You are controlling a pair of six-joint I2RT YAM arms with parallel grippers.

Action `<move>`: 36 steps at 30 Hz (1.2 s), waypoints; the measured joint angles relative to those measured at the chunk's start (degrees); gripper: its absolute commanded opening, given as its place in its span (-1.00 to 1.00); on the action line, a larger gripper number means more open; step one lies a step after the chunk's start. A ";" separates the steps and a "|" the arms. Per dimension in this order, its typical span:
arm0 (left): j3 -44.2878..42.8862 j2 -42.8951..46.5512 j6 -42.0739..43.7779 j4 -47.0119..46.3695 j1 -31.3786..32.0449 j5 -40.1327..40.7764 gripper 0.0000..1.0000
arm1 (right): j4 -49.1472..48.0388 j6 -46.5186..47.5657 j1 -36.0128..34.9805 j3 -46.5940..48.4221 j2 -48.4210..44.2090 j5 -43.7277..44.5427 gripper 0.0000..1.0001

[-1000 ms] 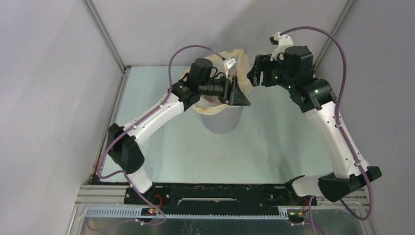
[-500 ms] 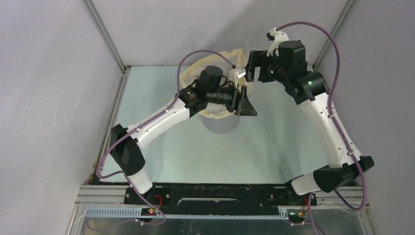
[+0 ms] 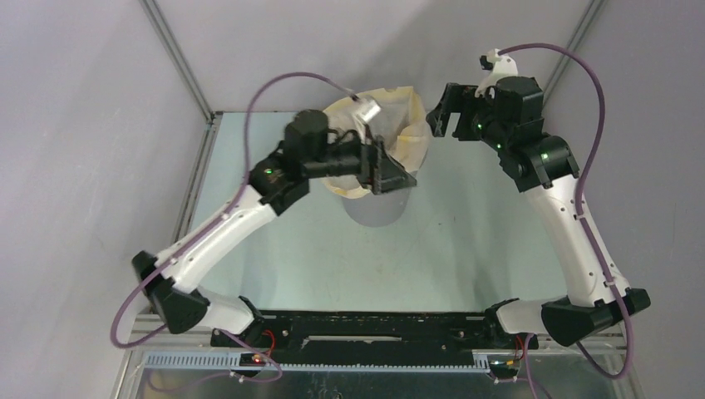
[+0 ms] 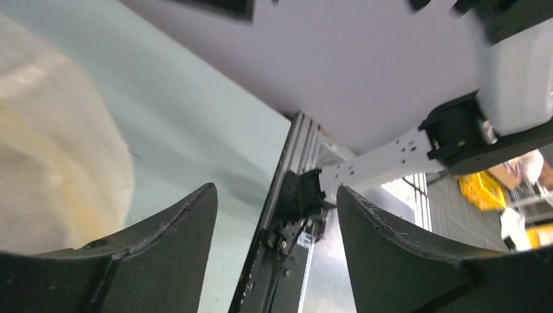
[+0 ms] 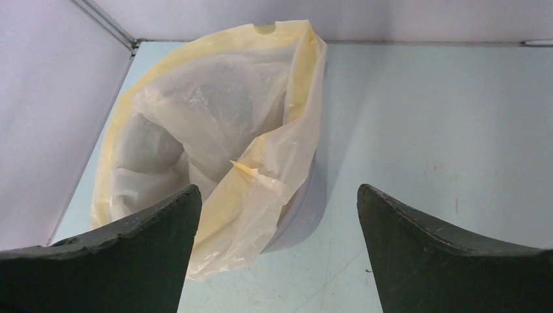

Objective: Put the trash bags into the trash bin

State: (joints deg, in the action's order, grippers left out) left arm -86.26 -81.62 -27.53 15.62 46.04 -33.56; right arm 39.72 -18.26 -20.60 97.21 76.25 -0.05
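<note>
The pale yellow-cream trash bag [image 3: 409,125] lines the light grey trash bin [image 3: 378,213], its yellow edge band folded out over the rim. In the right wrist view the bag [image 5: 222,124] hangs open over the bin, and one flap drapes down the bin wall [image 5: 303,208]. My left gripper [image 3: 397,174] hovers over the bin's near right rim, open and empty. In its wrist view [image 4: 277,202] the bag [image 4: 59,150] lies to its left. My right gripper [image 3: 438,123] is open and empty, just right of the bag, with table floor between its fingers [image 5: 277,202].
The pale green table [image 3: 465,241] is closed in by grey walls with metal corner posts [image 3: 179,62]. The bin stands near the back middle. The black base rail [image 3: 374,328] runs along the near edge. Purple cables arc over both arms.
My left arm has swung back to the left, its gripper drawn slightly left over the bin. My right gripper stayed close to the bag's rim and opened wider.
</note>
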 measured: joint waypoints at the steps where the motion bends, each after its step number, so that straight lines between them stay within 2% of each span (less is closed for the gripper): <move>1: -0.04 1.42 -0.57 -0.20 -0.98 -0.09 0.48 | -0.26 0.00 -0.02 0.00 0.00 -0.39 0.83; 6: -0.13 6.45 -2.19 -0.61 -8.79 0.94 0.47 | 0.90 0.02 -2.08 2.12 2.10 1.20 0.82; 13: 0.37 5.60 -2.40 1.88 -15.10 6.62 0.55 | 3.87 0.48 -8.39 9.44 8.98 9.05 0.80; 19: -3.34 -5.90 -4.00 3.08 -13.79 6.21 0.62 | 3.85 0.22 -8.46 8.31 8.35 12.17 0.79; 24: -5.70 -12.98 -5.64 4.39 -11.21 3.93 0.41 | 2.45 -0.26 -7.26 4.66 5.09 13.57 0.78; 32: -5.49 -12.11 -6.45 -1.86 -5.70 1.44 0.42 | 0.76 -0.66 -2.95 0.13 -0.61 14.45 0.77; 36: -7.78 -11.96 -4.35 -0.66 -3.67 1.92 0.41 | 0.26 -0.61 -2.14 -0.59 -0.68 13.81 0.74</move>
State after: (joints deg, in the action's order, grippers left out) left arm -94.04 -93.58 -31.88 14.96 42.37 -31.64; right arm 39.99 -18.87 -22.74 96.62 75.57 13.76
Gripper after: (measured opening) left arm 0.711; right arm 0.882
